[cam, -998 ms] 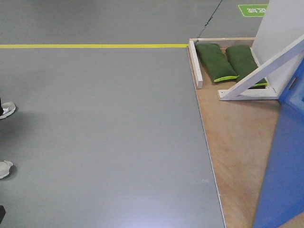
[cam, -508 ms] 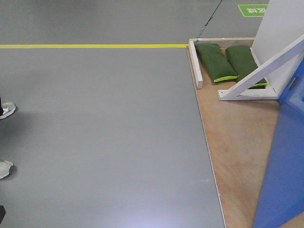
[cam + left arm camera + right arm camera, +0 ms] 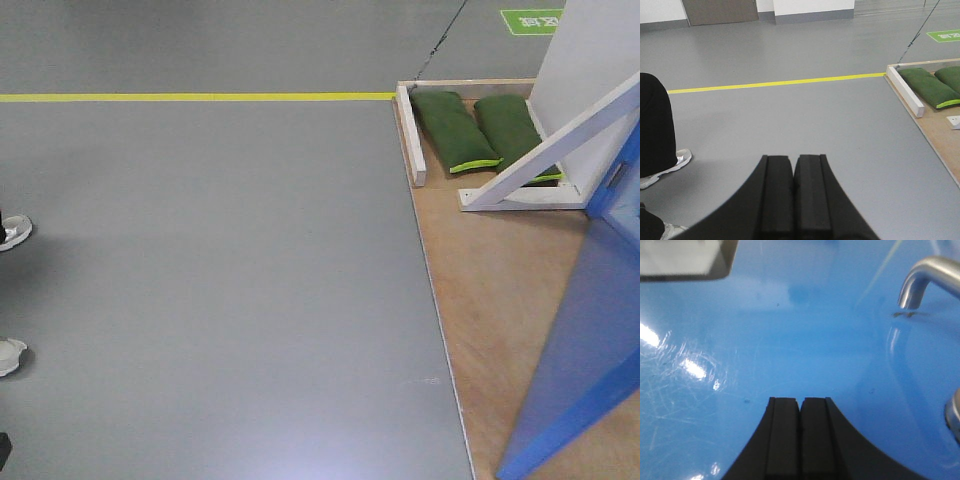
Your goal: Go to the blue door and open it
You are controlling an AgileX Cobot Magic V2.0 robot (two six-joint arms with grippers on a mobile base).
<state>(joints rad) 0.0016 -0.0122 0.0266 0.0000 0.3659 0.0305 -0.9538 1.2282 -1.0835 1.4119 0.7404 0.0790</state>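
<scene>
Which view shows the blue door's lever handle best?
The right wrist view: the lever handle appears close, upper right, on the blue door. The front view shows only the door's panel; the left wrist view shows neither.

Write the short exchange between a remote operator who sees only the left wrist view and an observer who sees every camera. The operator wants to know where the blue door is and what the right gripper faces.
Operator: My view shows grey floor and a yellow line. Is the blue door anywhere?
Observer: Yes. In the front view the blue door stands at the right edge, over the wooden platform.
Operator: What does the right gripper face?
Observer: The right gripper, jaws shut and empty, points at the door panel, with the lever handle up and to its right.
</scene>
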